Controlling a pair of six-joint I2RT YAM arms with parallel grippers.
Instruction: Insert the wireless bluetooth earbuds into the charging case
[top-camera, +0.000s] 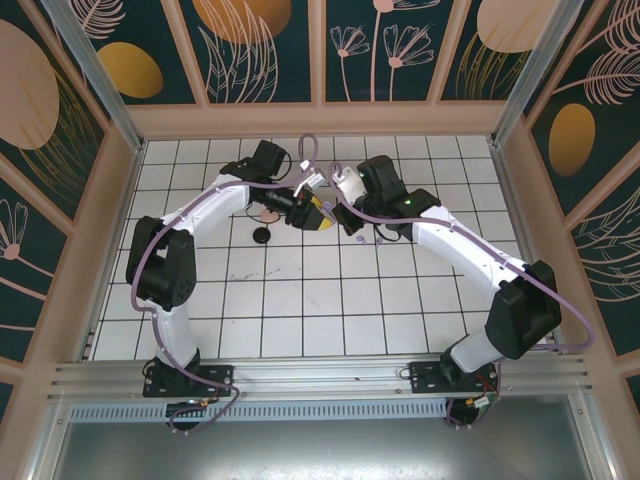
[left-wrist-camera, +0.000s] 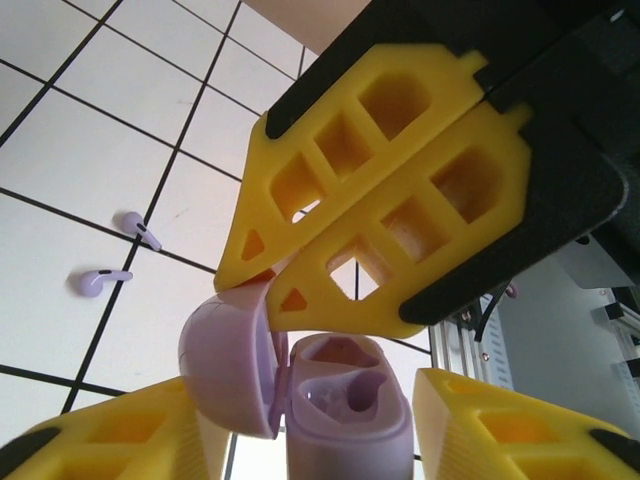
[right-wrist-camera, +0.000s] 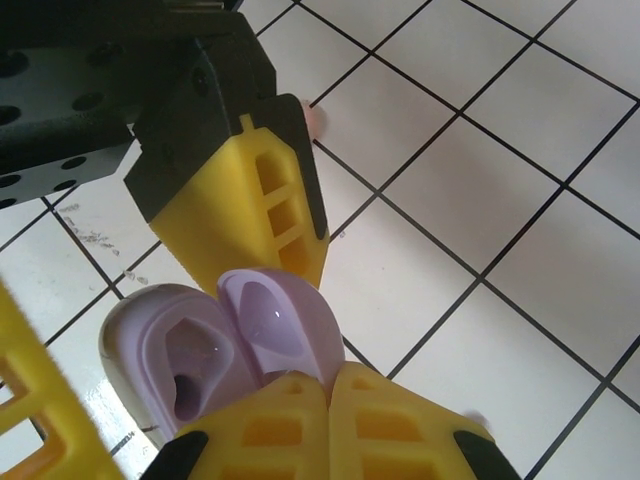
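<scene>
Latticed yellow, the left jaws stand open around the open lavender case (left-wrist-camera: 350, 415), and the right jaws meet it clear of the white tiled surface (left-wrist-camera: 60, 150). The lid (left-wrist-camera: 225, 360) stands swung back on its hinge against the case body. The moulded sockets inside are in plain sight, and both are empty.

The right jaws are pressed together directly over the case, and their points meet the upper rim of the lid. Whether anything is nipped between them cannot be told. From the right wrist, that closed pair sits just beside the lid's hollow, with one of the left jaws by the case on its far side. Past that jaw a pink object (right-wrist-camera: 316, 118) peeks out, too hidden to name.

Two lavender earbuds (left-wrist-camera: 140, 228) (left-wrist-camera: 98, 281) lie loose on the surface, well apart from the case on its lid side. They are near each other but not touching, by a crossing of dark grout lines.

From above, the two arms (top-camera: 165, 265) curve inward and meet at the case. A round black case (top-camera: 262, 235) rests on the surface to the left of the case and apart from it.
</scene>
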